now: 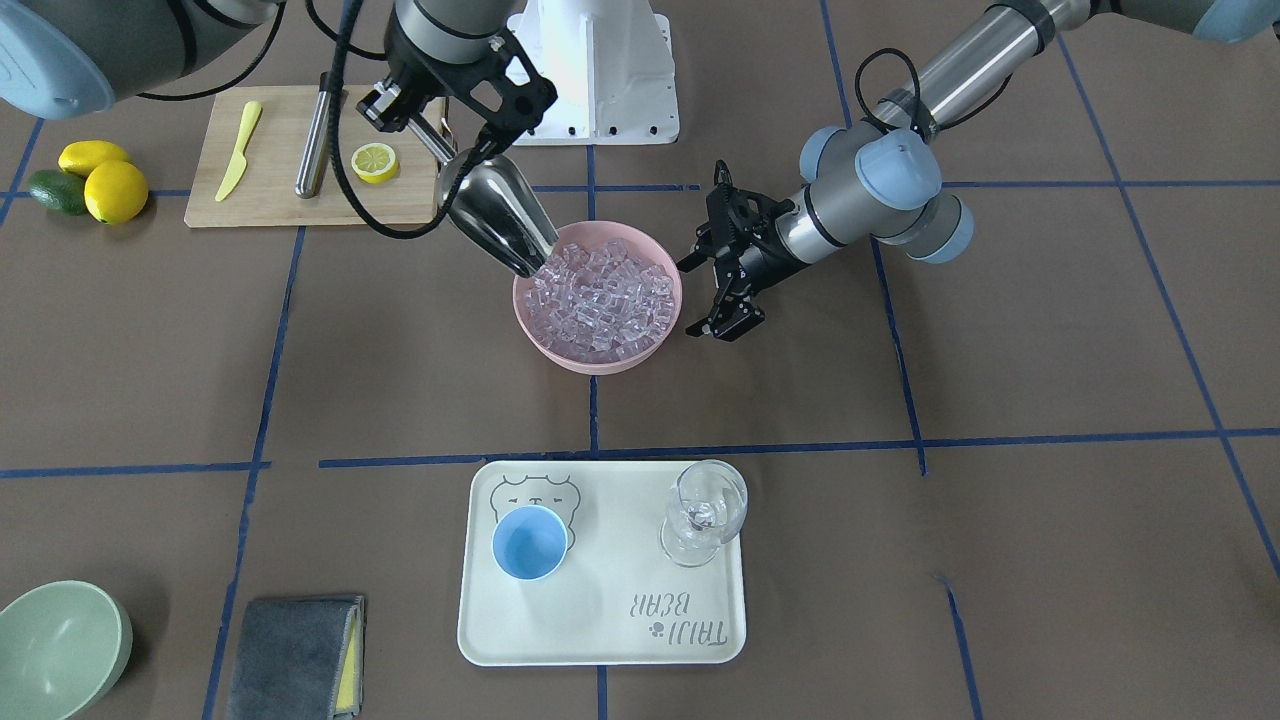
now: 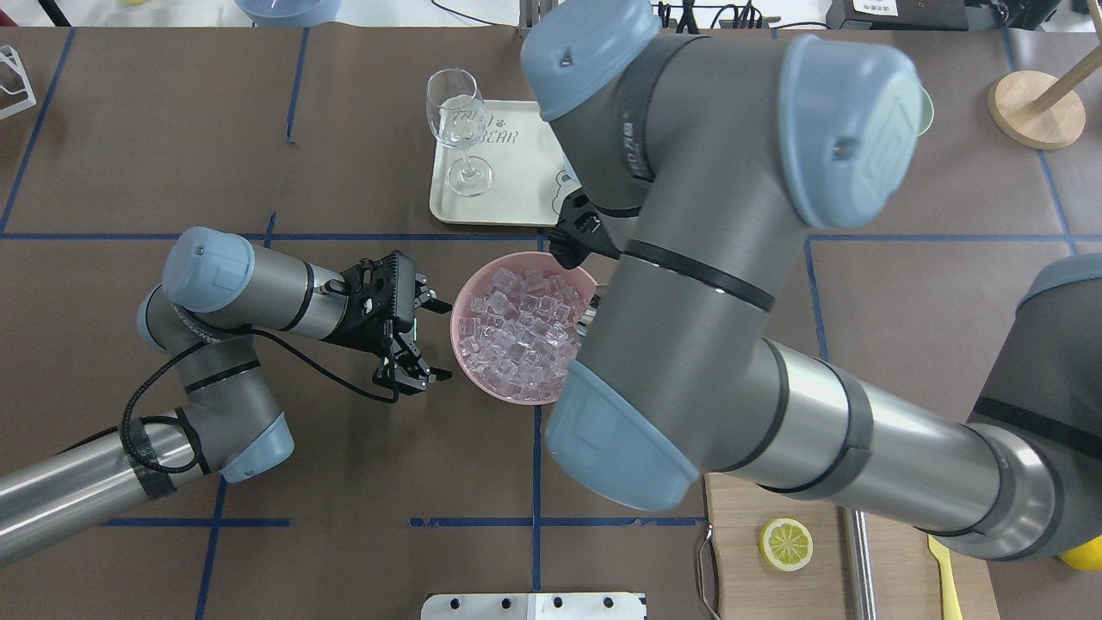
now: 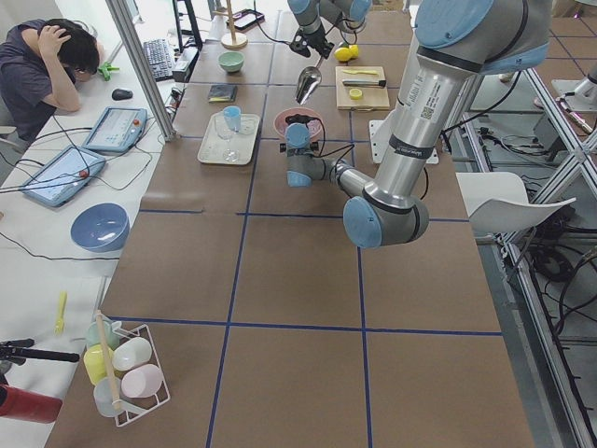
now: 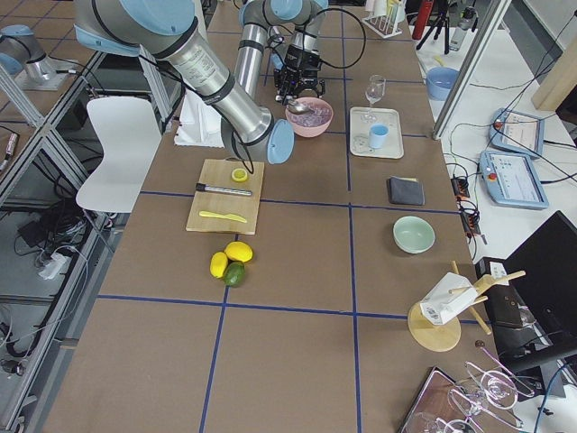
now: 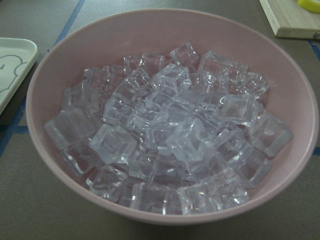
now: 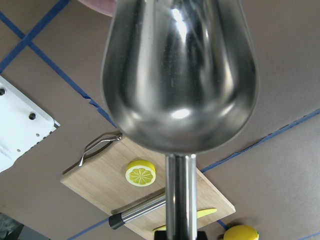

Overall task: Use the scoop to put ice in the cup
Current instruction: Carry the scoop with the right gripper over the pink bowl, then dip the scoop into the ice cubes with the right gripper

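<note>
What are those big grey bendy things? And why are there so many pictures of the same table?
Those are a robot's two arms, the left arm and the right arm. Each ends in a two-finger claw called a gripper. All the pictures show one moment from different cameras: one facing the robot, one above and behind it, one at each end of the table, and one on each wrist. The right gripper holds a shiny metal scoop, its tip above the edge of a pink bowl piled with ice. The left gripper hangs open and empty beside that bowl. Nearer the facing camera, a tray carries the little blue cup, which looks empty, and a wine glass.
</note>
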